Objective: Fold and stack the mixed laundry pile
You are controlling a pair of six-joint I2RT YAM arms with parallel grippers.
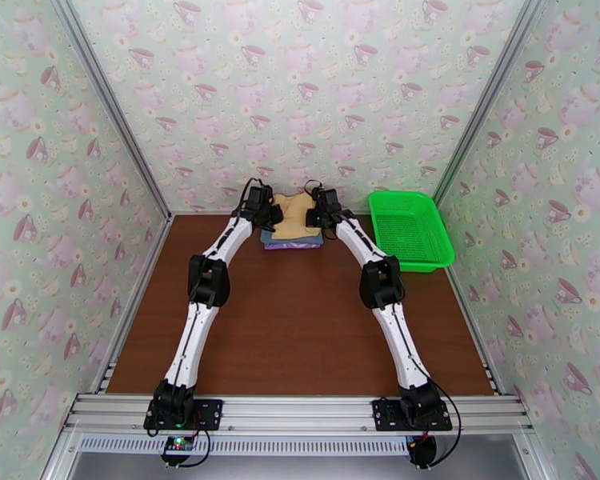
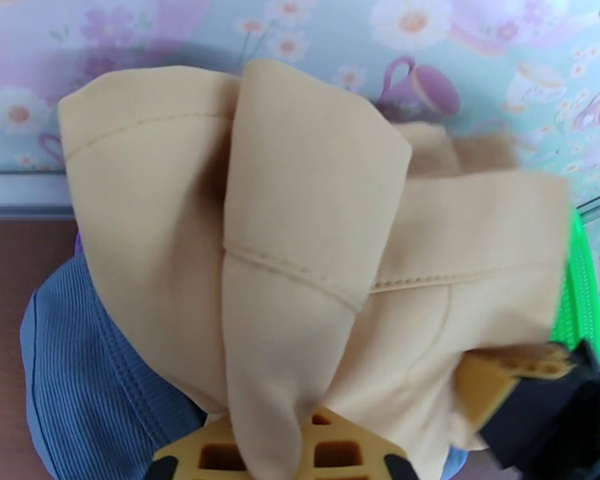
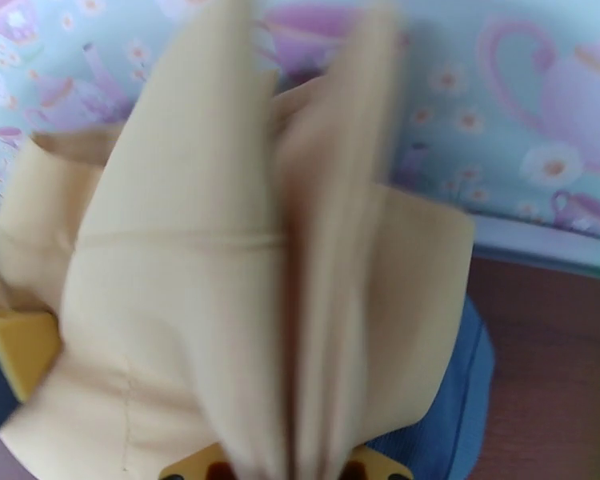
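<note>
The left end effector (image 1: 265, 210) and the right end effector (image 1: 322, 213) are each closed on an opposite side of the tan-yellow garment (image 1: 294, 214). The garment is held bunched over the slate blue-grey garment (image 1: 288, 238), which is laid on the lilac garment (image 1: 294, 246) at the far side of the desk (image 1: 300, 314). A green basket (image 1: 408, 230) is seen to the right.

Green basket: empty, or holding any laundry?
Empty. The green basket shows only bare mesh in the top view; the tan garment is outside it, to its left.
</note>
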